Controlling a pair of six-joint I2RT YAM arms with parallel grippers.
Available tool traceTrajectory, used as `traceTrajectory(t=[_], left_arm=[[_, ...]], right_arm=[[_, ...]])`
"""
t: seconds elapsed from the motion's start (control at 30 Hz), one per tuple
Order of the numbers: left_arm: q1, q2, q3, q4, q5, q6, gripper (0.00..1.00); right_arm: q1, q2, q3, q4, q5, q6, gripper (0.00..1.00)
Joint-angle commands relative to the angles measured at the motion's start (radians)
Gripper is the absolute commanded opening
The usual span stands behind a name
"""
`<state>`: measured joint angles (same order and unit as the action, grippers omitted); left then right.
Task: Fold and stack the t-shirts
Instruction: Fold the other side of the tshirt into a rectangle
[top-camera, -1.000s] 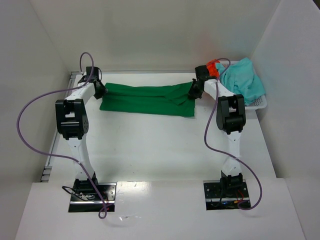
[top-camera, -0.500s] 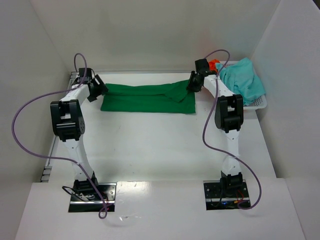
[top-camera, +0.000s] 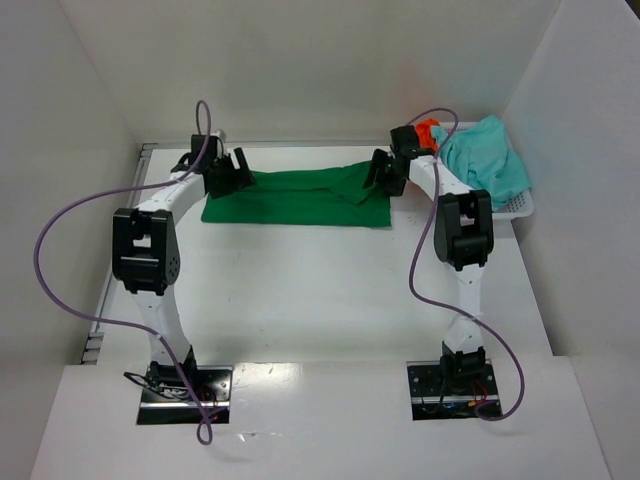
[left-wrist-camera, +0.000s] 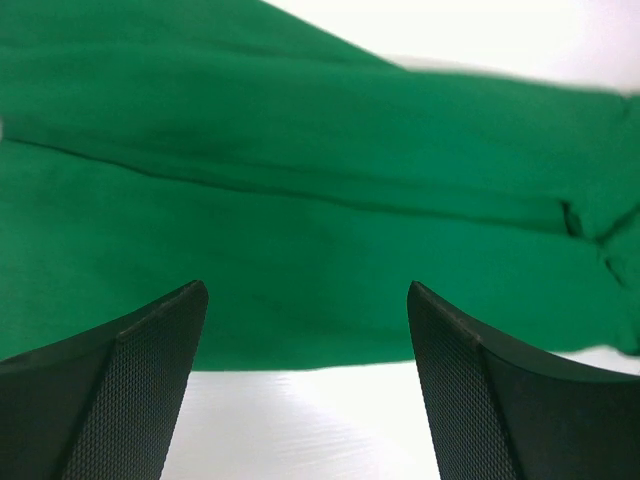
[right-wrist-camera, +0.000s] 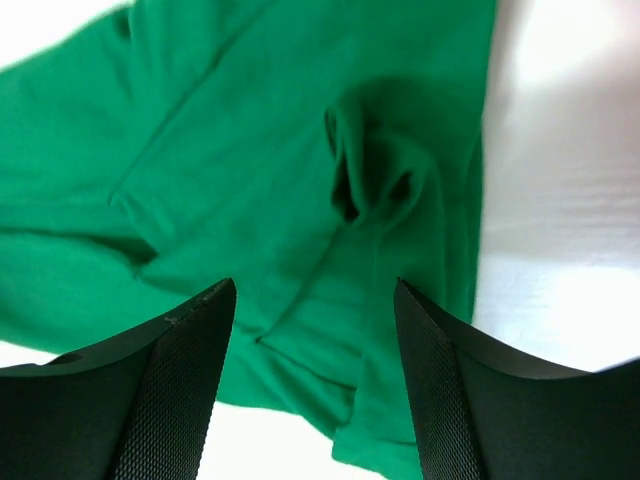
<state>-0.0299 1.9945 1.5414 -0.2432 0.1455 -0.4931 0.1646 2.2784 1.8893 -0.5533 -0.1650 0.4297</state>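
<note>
Change: the left gripper (top-camera: 232, 172) has swung in from off the left end of the green t-shirt (top-camera: 300, 198) to a spot over that end. The right gripper (top-camera: 383, 176) has shifted only slightly at the shirt's right end. The shirt lies much as it did.
Arm bases: both are bolted at the near edge, and a purple cable (top-camera: 60, 260) loops out beside the left arm.
Table (top-camera: 320, 290): white, with both arms reaching across it to the far side.
Green t-shirt: it lies on the far part of the table as a long band running left to right. Lengthwise creases show, and the cloth is bunched and wrinkled at the right end.
Left gripper: the wrist view shows the fingers spread wide (left-wrist-camera: 305, 290), with nothing between them and green cloth (left-wrist-camera: 320, 200) below.
Right gripper: its fingers are also spread (right-wrist-camera: 315, 285), over the puckered right part of the shirt (right-wrist-camera: 250, 150), holding nothing.
Basket (top-camera: 515, 208): white, in the far right corner against the wall.
Teal t-shirt (top-camera: 485, 160): heaped loosely in the basket.
Orange t-shirt (top-camera: 428, 130): only a small patch shows, at the teal shirt's left, behind the right arm.
</note>
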Motion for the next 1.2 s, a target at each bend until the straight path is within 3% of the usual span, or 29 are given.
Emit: traceTrajectory(t=[0.0, 0.13, 0.33, 0.8, 1.17], left_arm=[[-0.030, -0.010, -0.009, 0.018, 0.034, 0.050, 0.89], [-0.054, 0.001, -0.009, 0.008, 0.034, 0.050, 0.89], [-0.064, 0.046, -0.009, 0.008, 0.046, 0.059, 0.89], [-0.102, 0.151, -0.030, 0.018, 0.063, 0.068, 0.89], [-0.113, 0.182, -0.030, -0.021, -0.044, 0.036, 0.89]], right_arm=[[0.035, -0.085, -0.047, 0.061, -0.025, 0.024, 0.70], [0.044, -0.085, -0.082, 0.072, -0.025, 0.034, 0.68], [0.044, -0.083, -0.113, 0.119, -0.045, 0.063, 0.50], [0.053, 0.021, -0.007, 0.154, -0.073, 0.121, 0.44], [0.053, 0.209, 0.309, 0.099, -0.133, 0.162, 0.30]])
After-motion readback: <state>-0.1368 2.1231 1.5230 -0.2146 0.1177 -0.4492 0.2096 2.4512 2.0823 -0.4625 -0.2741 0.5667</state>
